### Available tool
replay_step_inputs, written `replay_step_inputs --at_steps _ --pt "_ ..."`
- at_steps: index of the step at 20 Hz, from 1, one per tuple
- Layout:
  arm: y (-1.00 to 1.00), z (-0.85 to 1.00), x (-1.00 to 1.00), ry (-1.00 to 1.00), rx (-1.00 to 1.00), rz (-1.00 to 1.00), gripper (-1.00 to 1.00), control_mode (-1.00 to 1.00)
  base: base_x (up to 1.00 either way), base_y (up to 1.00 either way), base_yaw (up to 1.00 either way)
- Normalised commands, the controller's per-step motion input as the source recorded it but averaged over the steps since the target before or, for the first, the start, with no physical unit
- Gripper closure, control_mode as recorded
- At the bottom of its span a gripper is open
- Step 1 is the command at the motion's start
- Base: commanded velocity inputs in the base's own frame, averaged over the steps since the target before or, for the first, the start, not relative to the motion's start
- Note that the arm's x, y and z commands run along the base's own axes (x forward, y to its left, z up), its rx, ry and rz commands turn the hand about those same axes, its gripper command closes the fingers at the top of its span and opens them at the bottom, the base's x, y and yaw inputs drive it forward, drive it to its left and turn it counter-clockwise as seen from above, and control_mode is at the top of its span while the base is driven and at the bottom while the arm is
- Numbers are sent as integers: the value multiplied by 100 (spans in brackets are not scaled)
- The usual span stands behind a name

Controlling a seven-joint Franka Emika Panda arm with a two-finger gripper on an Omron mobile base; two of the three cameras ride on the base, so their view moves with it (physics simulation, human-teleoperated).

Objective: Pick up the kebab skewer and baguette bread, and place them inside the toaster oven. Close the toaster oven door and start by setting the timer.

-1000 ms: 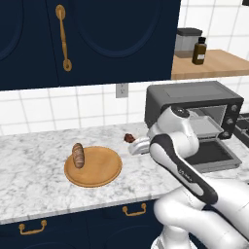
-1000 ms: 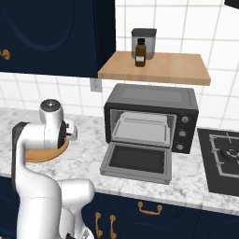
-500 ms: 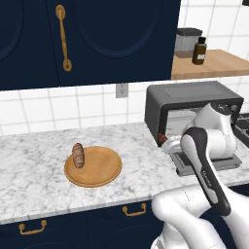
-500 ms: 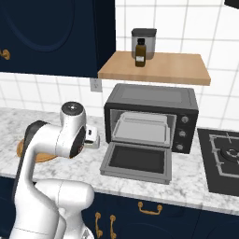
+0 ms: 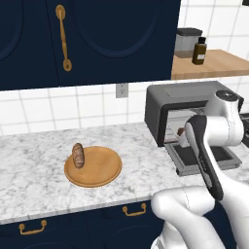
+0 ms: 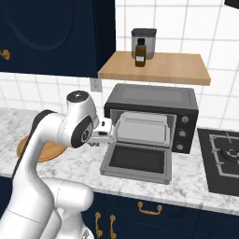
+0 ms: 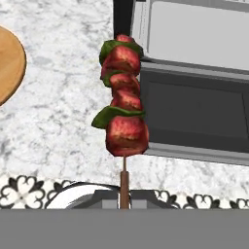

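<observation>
Task progress, near to far. The gripper is clamped on the stick end of the kebab skewer, whose red chunks and green leaves hang over the left edge of the toaster oven door, which lies dropped open. The skewer is not yet inside. At about nine o'clock from the oven, the baguette bread rests untouched on the wooden plate. Beyond the door, the toaster oven stands open, tray visible. Remaining, by judgement: inserting the skewer, fetching the bread, shutting the door, setting the timer.
</observation>
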Motion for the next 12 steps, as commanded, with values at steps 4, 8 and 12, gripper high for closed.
replay_step_inputs --at_steps 4,8,12 --pt "-4 1 16 0 -6 -5 100 -100 0 0 0" --pt "-12 0 8 0 0 -2 100 -100 0 0 0" --pt "-41 0 31 -2 0 0 100 -100 0 0 0"
